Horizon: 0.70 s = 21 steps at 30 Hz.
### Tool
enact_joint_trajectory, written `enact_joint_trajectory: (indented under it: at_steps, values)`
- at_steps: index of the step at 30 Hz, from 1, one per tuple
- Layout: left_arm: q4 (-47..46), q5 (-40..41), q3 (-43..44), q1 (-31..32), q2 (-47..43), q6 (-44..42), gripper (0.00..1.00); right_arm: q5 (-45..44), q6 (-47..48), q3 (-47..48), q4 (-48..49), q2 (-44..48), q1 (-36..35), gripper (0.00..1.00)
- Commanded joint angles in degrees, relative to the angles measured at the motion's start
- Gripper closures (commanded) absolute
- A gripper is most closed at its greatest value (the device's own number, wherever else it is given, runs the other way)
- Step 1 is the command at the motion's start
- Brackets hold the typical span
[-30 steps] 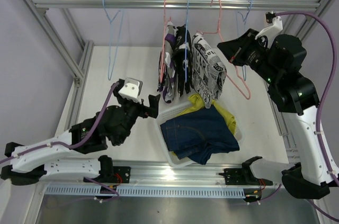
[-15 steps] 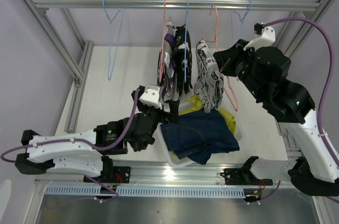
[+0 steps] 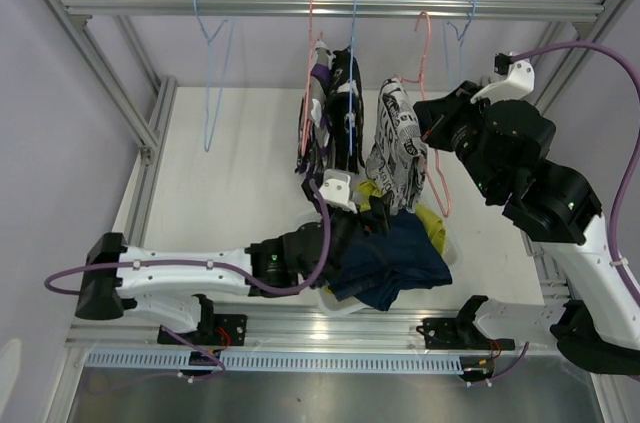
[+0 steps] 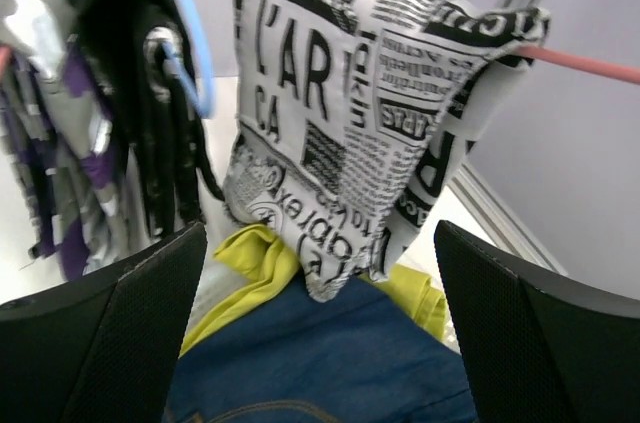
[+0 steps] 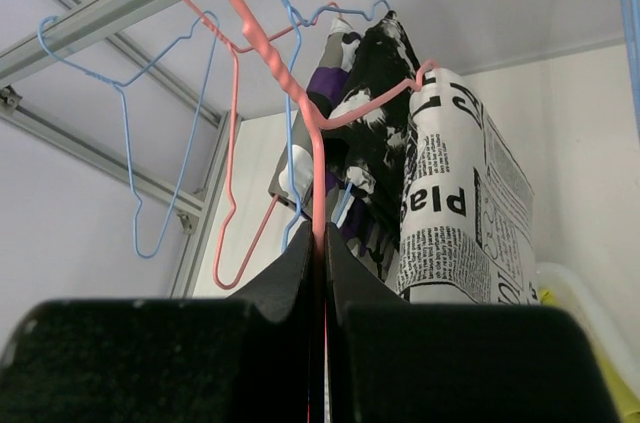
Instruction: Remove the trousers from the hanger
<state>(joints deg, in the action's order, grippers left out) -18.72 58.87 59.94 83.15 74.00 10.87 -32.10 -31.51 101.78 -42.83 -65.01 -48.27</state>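
The grey-white newsprint trousers [image 3: 395, 148] hang folded over a pink hanger [image 3: 437, 158]. My right gripper [image 3: 425, 121] is shut on that hanger's wire [image 5: 318, 173], beside the trousers [image 5: 455, 203]. My left gripper [image 3: 372, 213] is open and empty just in front of the trousers' lower edge [image 4: 340, 113], jaws wide apart [image 4: 320, 283]. Below it lie the navy trousers [image 4: 330, 353] and yellow trousers [image 4: 250, 263], in a clear bin [image 3: 325, 298]. The black-and-white splatter pair [image 3: 345, 113] and the purple patterned pair [image 3: 318, 123] hang on hangers to the left.
A metal rail [image 3: 330, 7] spans the back and carries the hangers. An empty blue hanger [image 3: 212, 73] hangs at the left, another blue one [image 3: 460, 28] at the right. Frame posts stand along the table's left and right edges.
My left arm has swung right from the table's left side to over the bin, in front of the newsprint trousers. My right gripper has shifted slightly with the pink hanger.
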Motion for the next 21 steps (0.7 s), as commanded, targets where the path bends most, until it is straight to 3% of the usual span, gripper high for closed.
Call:
enact_joint_trajectory:
  at_steps: [1,21]
  values:
    - [-11.2,-1.5,2.4,0.4,2.5,-2.3,0.01,-2.4,-1.7,0.5,6.3,2.5,-0.5,1.0]
    - [-11.8,-5.3,11.0,-3.8,16.9,-0.2,0.0,-0.3,-3.3,-4.3,6.4,9.0,-0.5,1.0]
